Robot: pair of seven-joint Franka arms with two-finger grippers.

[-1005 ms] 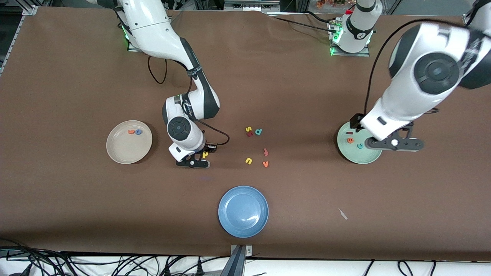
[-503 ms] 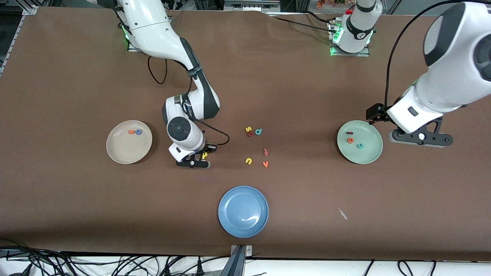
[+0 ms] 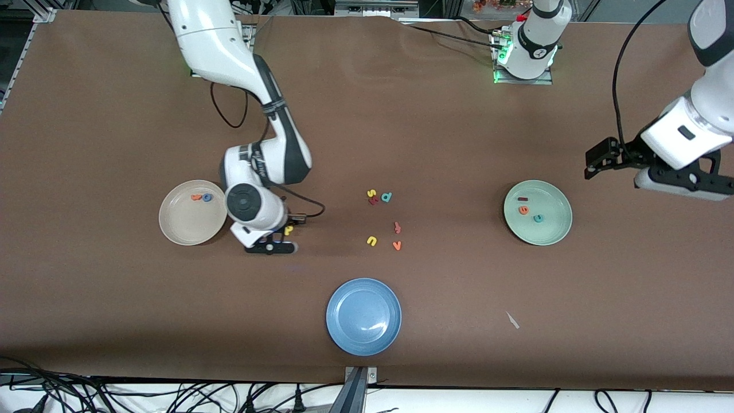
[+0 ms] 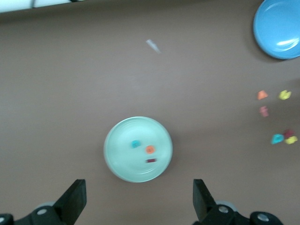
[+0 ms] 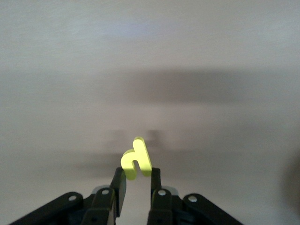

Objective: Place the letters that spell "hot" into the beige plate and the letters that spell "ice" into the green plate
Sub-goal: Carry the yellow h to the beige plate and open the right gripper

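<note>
Yellow h [image 5: 136, 159] pinched upright between right hand [image 5: 137, 183] fingers.

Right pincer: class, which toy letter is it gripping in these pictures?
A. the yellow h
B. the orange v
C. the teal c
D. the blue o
A: the right wrist view shows the right pincer shut on the yellow h, lifted off the table beside the beige plate, where the blue o already lies.
</note>
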